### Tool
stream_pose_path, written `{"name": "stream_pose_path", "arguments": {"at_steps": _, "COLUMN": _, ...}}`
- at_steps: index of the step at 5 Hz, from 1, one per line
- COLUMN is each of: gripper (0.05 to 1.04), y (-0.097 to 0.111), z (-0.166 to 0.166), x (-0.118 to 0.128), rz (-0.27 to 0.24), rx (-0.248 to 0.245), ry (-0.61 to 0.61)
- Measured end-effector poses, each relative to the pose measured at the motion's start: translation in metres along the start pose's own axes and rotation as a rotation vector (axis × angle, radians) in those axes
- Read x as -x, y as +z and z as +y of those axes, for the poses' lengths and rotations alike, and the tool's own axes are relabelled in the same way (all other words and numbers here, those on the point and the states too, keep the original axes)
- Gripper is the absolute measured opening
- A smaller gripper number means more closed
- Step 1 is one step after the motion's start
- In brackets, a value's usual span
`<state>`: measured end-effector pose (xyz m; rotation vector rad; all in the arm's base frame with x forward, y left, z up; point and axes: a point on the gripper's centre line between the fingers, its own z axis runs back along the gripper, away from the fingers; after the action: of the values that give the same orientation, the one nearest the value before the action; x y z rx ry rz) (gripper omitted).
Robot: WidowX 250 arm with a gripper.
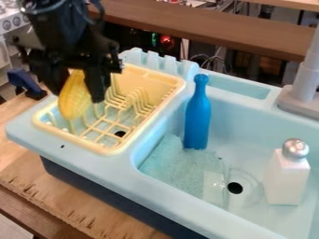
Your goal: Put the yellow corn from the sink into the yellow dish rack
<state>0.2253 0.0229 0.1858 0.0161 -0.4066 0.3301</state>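
We see the end effector point(78, 94) closed about the corn point(72, 103), fingers parted its width, by the left edge of the rack point(148, 80), where a loose grip on its taper could let it slip.

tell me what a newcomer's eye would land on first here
Probably the bright yellow toy corn cob, held in the black gripper above the pale yellow dish rack. Next, likely the deep blue bottle standing upright in the light blue toy sink, then the white shaker with its shiny silver top, beside the drain.
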Motion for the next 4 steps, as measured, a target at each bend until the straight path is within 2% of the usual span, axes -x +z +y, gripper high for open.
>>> {"name": "stream_pose_path", "arguments": {"at_steps": 1, "gripper": 0.708, "y": -0.024, "z": 0.006, "x": -0.005, "rz": -0.051, "rx": 0.012, "ry": 0.062}}
{"name": "stream_pose_path", "arguments": {"at_steps": 2, "gripper": 0.708, "y": -0.035, "z": 0.007, "x": -0.013, "rz": -0.104, "rx": -0.027, "ry": 0.099}}
{"name": "stream_pose_path", "arguments": {"at_steps": 3, "gripper": 0.708, "y": -0.044, "z": 0.004, "x": -0.019, "rz": -0.133, "rx": -0.049, "ry": 0.139}}
{"name": "stream_pose_path", "arguments": {"at_steps": 4, "gripper": 0.708, "y": -0.055, "z": -0.001, "x": -0.02, "rz": -0.133, "rx": -0.047, "ry": 0.179}}
